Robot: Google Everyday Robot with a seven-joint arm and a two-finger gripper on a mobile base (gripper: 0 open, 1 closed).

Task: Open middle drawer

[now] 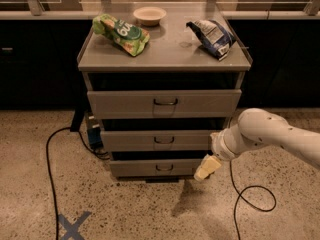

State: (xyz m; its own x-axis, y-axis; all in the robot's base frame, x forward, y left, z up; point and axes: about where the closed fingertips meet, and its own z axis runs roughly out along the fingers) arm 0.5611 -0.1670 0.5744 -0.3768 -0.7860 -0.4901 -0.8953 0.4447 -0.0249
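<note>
The grey drawer cabinet stands in the centre of the camera view with three drawers. The middle drawer (pixel 160 140) has a plain grey front and a small dark wire handle (pixel 164 140) at its centre, and it sits slightly forward of the cabinet. My white arm reaches in from the right. The gripper (pixel 206 168) hangs at the right end of the bottom drawer's front, below and to the right of the middle drawer's handle, not touching that handle.
On the cabinet top (pixel 165 49) lie a green snack bag (pixel 121 32), a small bowl (pixel 149 15) and a blue-and-white chip bag (pixel 212 36). Black cables (pixel 50 159) run over the speckled floor on both sides. A blue tape cross (pixel 73 225) marks the floor front left.
</note>
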